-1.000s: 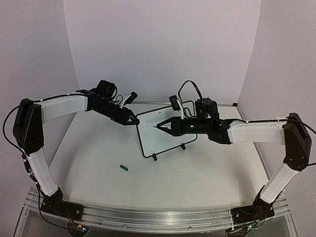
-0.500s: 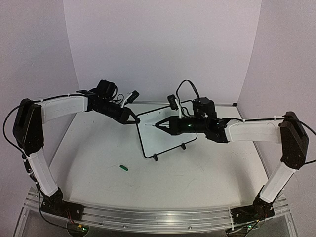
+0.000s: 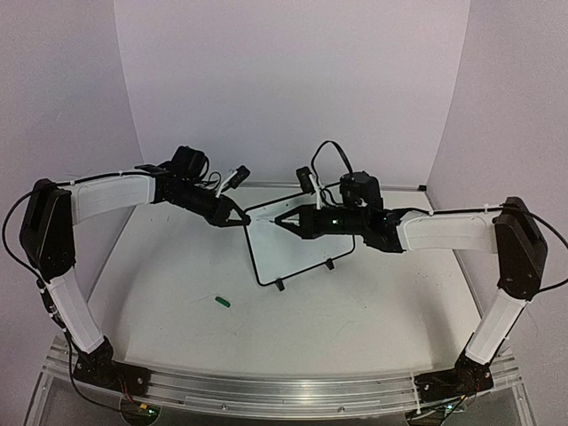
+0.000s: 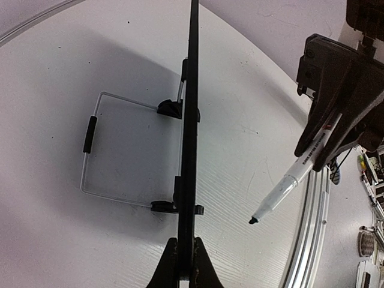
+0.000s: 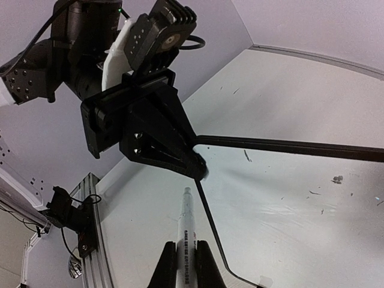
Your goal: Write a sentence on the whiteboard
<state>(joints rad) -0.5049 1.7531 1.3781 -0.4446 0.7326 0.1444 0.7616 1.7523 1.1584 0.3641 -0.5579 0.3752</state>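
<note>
I see the whiteboard [image 3: 297,248] standing on its feet near the middle of the table's [image 3: 169,284] far edge. My left gripper [image 3: 241,220] is clamped tight on the board's upper left corner. My right gripper [image 3: 284,222] is closed around a white marker [image 5: 186,231]. The marker's tip points at the board's face just beside that corner; whether it touches, I cannot tell. A small green cap [image 3: 222,302] lies well apart, toward the table's near left.
</note>
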